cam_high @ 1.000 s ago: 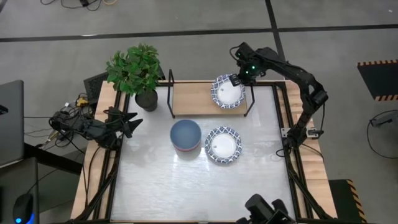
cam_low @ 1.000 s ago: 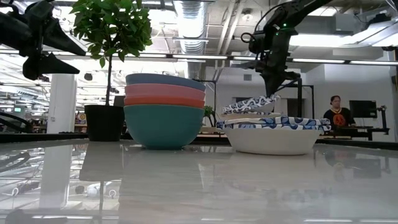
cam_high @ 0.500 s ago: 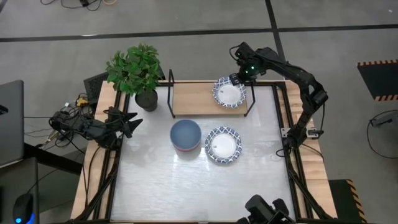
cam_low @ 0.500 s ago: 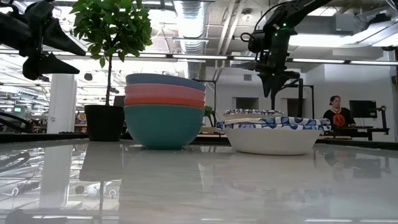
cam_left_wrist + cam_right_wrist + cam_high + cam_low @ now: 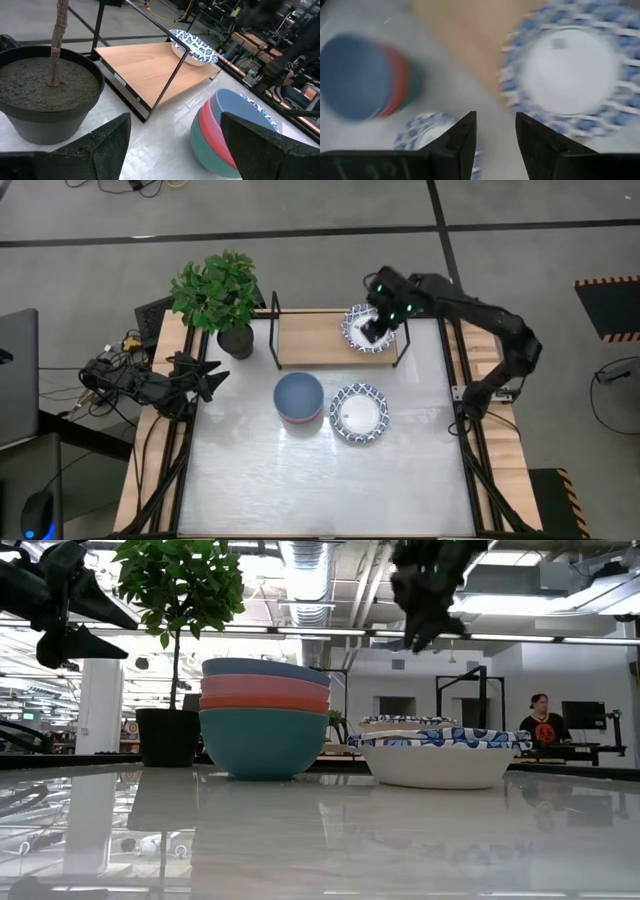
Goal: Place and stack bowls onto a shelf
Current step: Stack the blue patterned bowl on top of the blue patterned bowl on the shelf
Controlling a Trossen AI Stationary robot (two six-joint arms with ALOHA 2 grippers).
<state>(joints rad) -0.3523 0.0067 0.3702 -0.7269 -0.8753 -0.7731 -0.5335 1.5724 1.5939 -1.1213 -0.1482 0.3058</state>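
A: Left gripper (image 5: 212,376) hangs at the tabletop's (image 5: 420,470) left edge, fingers spread, holding nothing. Mid-tabletop sits the bowl stack (image 5: 299,399), a patterned bowl (image 5: 359,413) just beside it.

B: And on the shelf (image 5: 310,338), right end, another patterned bowl (image 5: 194,46) lies flat. The right gripper (image 5: 372,330) hovers over it, fingers parted, holding nothing.

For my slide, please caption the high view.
Right claw open above patterned bowl on shelf.
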